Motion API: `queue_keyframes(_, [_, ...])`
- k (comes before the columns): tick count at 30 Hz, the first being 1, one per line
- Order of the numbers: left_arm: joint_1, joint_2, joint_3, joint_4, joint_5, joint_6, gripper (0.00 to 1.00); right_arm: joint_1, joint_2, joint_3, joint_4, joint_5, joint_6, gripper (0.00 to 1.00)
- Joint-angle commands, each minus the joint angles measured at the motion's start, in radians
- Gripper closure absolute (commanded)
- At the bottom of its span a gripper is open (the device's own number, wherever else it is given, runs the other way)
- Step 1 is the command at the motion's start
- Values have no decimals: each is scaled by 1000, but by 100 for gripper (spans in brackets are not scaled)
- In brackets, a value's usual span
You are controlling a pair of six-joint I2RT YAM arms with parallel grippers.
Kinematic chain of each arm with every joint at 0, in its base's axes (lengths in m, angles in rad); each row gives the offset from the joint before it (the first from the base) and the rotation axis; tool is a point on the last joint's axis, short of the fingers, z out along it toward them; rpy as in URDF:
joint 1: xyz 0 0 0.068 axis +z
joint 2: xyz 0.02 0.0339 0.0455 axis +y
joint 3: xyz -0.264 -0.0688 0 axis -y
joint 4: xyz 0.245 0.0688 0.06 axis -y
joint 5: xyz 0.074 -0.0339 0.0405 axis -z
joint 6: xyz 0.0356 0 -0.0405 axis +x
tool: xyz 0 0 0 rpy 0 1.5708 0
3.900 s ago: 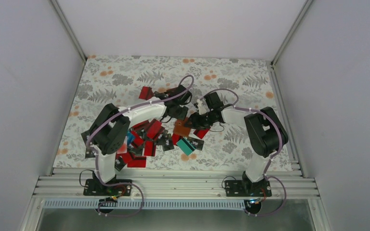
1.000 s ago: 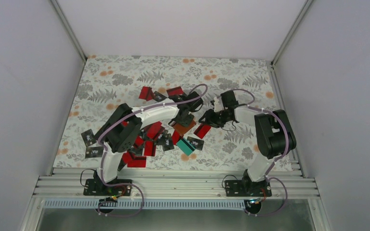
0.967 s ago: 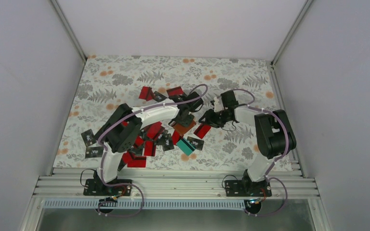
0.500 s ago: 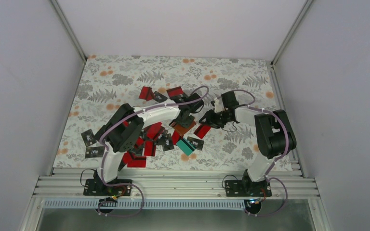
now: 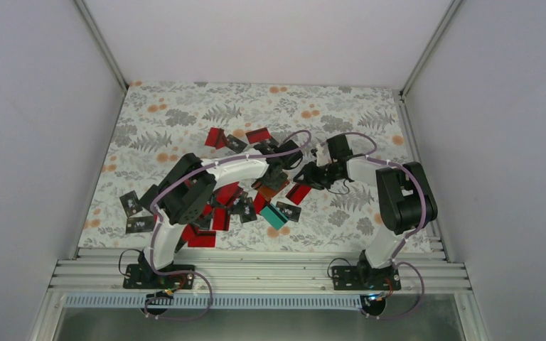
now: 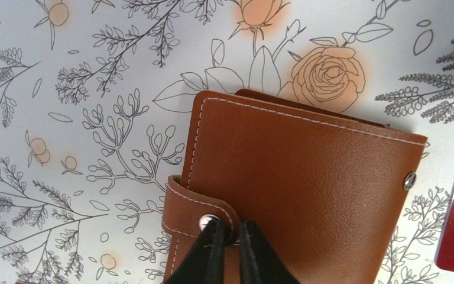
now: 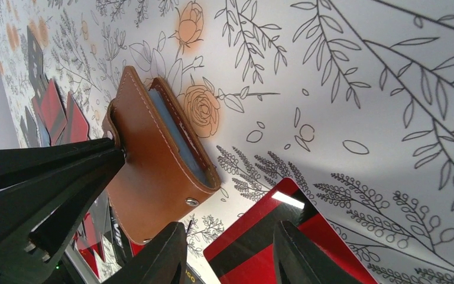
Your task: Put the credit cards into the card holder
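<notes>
The brown card holder (image 6: 307, 177) lies closed on the floral cloth, its snap strap (image 6: 198, 213) at the lower left; it also shows in the top view (image 5: 270, 187). My left gripper (image 6: 232, 236) sits on it, its jaws nearly together and pinching the strap's edge by the snap. My right gripper (image 7: 230, 248) is open, low over a red card with a black stripe (image 7: 284, 236) just right of the holder (image 7: 153, 171). Greyish pockets show at the holder's open side. Several red and black cards (image 5: 213, 206) lie left of the holder.
A teal card (image 5: 273, 216) and a black card (image 5: 289, 211) lie in front of the holder. Two red cards (image 5: 217, 137) (image 5: 258, 134) lie further back. Two black cards (image 5: 134, 213) sit at the left. White walls close in the cloth on three sides.
My left arm has come down a little and its gripper has settled on the holder's strap. My right arm, pulled back to the right earlier, has stayed almost still for the last second.
</notes>
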Motion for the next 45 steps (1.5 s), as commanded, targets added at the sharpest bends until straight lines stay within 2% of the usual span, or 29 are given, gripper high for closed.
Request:
queue_keyframes(1, [-5, 3, 14, 0, -17, 12, 96, -5, -27, -7, 11, -33, -16, 61])
queue_keyframes(10, [-4, -19, -1, 9, 15, 32, 98, 34, -55, 22, 16, -89, 4, 60])
queue_keyframes(17, [-1, -33, -12, 23, 52, 49, 98, 93, -8, 56, 53, -122, 47, 62])
queue_keyframes(22, [7, -59, -41, 51, 76, 62, 98, 119, 52, 105, 80, -147, 72, 73])
queue_keyframes(29, [23, -93, -83, 95, 124, 96, 98, 129, 151, 145, 119, -162, 105, 95])
queue_keyframes(45, [125, -179, -186, 224, 364, 178, 98, 139, 258, 136, 148, -155, 110, 95])
